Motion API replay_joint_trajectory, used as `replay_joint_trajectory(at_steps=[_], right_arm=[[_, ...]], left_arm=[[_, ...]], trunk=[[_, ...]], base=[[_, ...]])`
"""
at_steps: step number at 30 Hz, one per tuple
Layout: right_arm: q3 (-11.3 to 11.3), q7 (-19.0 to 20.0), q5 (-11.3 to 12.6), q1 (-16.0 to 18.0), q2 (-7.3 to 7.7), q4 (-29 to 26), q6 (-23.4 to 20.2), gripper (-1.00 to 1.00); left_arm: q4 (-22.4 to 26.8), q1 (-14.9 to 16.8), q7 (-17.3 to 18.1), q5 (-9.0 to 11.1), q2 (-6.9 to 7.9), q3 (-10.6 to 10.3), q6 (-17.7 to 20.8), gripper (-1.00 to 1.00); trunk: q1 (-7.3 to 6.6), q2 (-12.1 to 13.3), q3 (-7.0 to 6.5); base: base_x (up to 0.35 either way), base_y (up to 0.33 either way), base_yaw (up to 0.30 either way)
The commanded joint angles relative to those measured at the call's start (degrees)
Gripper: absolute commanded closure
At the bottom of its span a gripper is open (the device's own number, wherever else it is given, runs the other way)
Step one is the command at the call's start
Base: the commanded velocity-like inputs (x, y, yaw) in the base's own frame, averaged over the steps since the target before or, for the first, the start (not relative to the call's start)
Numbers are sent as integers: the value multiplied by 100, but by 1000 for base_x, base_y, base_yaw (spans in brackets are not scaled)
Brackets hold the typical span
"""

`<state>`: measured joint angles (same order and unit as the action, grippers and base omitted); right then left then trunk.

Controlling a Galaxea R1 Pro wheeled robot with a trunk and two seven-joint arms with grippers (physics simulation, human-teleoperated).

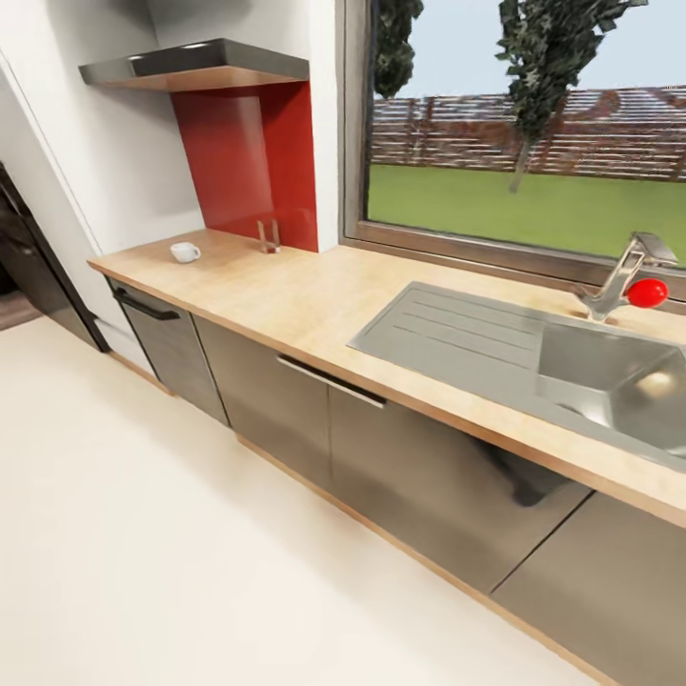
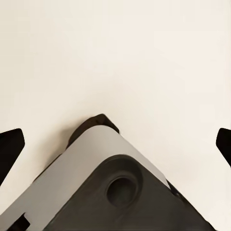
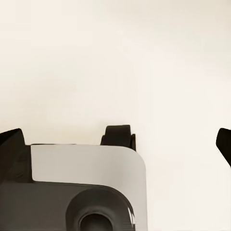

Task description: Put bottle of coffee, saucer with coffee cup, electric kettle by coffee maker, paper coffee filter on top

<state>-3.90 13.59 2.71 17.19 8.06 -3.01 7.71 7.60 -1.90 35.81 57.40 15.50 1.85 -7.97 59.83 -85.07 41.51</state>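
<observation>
A long kitchen counter (image 1: 314, 305) with a pale, wood-grained top is seen in the head view, running from the far left corner toward the near right. Near its far left end a small white coffee cup (image 1: 185, 252) of rounded shape is set upright on the bare wood, its handle turned to the right. Just beside it, to the right and against a glossy red wall panel (image 1: 250, 162), a small upright object (image 1: 268, 236) with two thin prongs is seen; what it is cannot be told. Above the panel a flat, dark grey hood (image 1: 195, 65) with a sloping metallic face is mounted.

A brushed steel sink (image 1: 534, 354) is let into the right part of the counter, with a ribbed draining board to the left of a deep, angular basin. Behind the basin a squared metal faucet (image 1: 624, 276) is fixed, and a smooth red ball-like object (image 1: 648, 292) is seen touching or just beside it. Below the top, flat grey-brown cabinet fronts (image 1: 419, 476) with slim bar handles are fitted. A dark appliance (image 1: 33, 257) stands at the far left. The floor (image 1: 191, 553) is plain, matte cream. A large window (image 1: 519, 124) gives onto grass, a fence and trees.

In each wrist view, dark fingertips are seen at the opposite edges of the frame, above the cream floor and a grey-and-black part of the robot's base. The left hand (image 2: 115, 144) is spread wide and released, nothing between its fingers (image 2: 10, 147). The right hand (image 3: 115, 144) is likewise spread and released.
</observation>
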Motion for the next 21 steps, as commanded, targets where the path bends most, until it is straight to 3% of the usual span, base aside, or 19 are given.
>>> replay_joint_trajectory(at_steps=[1, 7, 17, 21], right_arm=[[-35, 36, 25, 3, 1, -7, 15, -100], [-20, 18, 20, 4, 2, -26, 19, -100], [-11, 29, 19, 3, 2, -30, 20, -100], [-8, 30, 19, 1, 2, -32, 20, -100]], left_arm=[[9, -3, 15, -18, -13, 24, -19, -100], [11, -3, 14, -18, -117, 50, -34, -100], [6, -3, 14, -27, -142, 39, -35, -100], [10, -3, 14, -27, -143, 33, -33, -100]], trunk=[[0, -2, 3], [0, -2, 3], [0, -2, 3], [0, -2, 3]], base=[[0, 0, 272], [0, 0, 272], [3, 0, 272], [180, 0, 235]])
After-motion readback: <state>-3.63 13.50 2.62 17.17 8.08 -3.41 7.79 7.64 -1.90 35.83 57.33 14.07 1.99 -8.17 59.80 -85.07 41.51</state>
